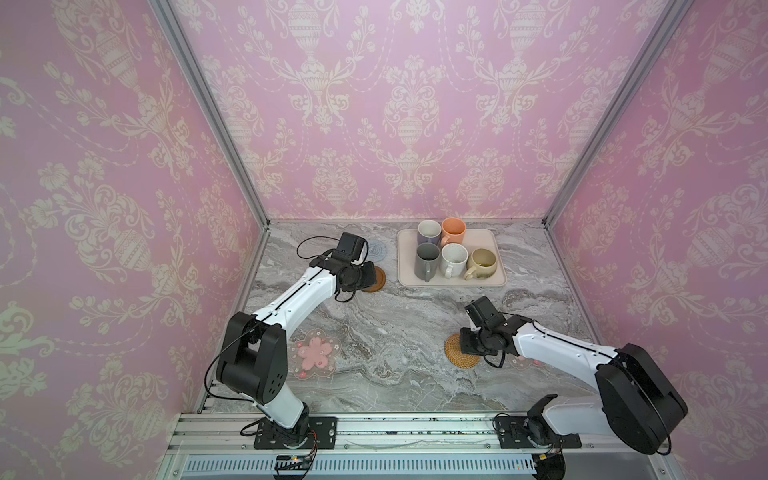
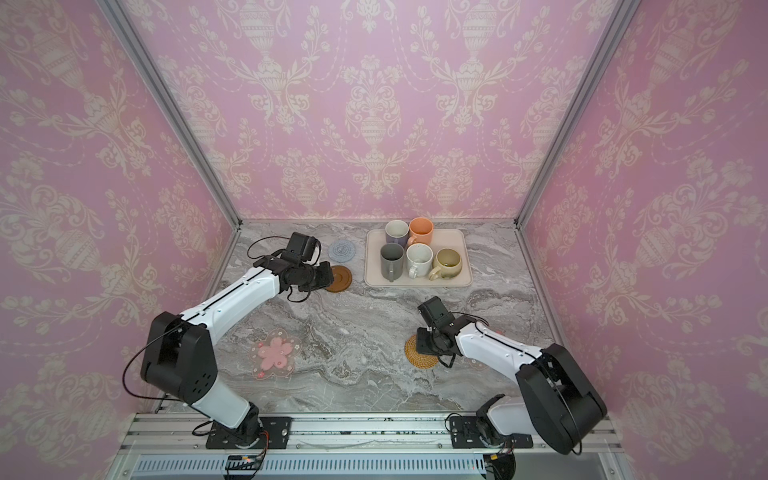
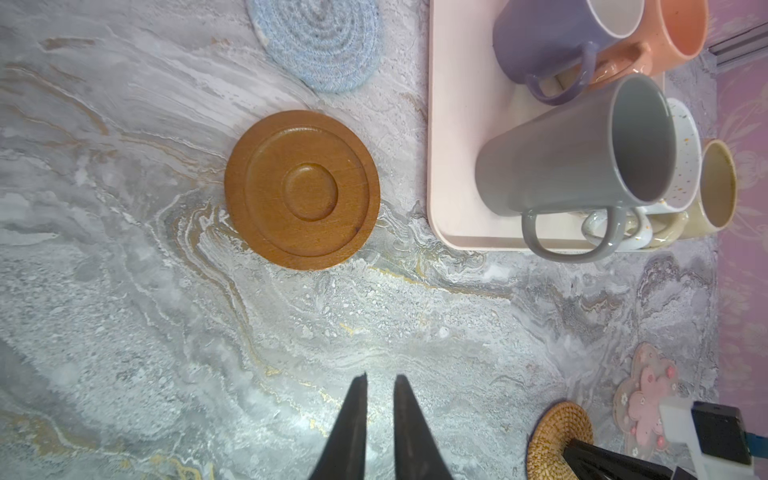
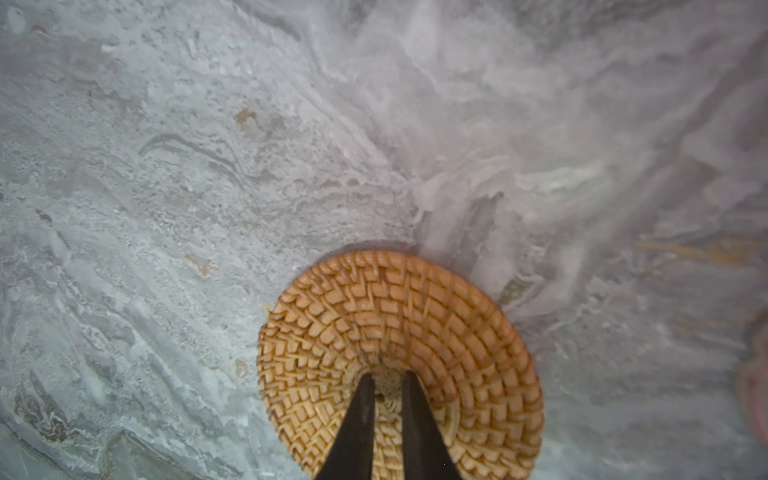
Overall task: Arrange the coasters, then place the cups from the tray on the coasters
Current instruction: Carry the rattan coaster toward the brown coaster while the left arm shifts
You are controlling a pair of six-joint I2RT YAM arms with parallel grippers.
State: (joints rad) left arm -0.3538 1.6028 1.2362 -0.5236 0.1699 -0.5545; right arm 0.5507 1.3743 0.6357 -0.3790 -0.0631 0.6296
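Closing on the tan rattan coaster (image 4: 374, 316), the right gripper (image 4: 387, 376) is still slightly open, low over the worktop (image 1: 395, 332). Judgement: set it down flat, clear of the flower coaster (image 1: 521, 363) half hidden under that arm, with room for a cup between mats. Another flower coaster (image 1: 316, 352) lies near the left arm's base. Farther back, the left gripper (image 3: 381, 377) hovers narrow and empty, short of the brown disc (image 3: 302, 190). The blue woven coaster (image 3: 316, 41) lies just beyond. All five cups (image 1: 454, 259) stand on the tray (image 1: 484, 239) at the rear. No brand, label or writing is legible.
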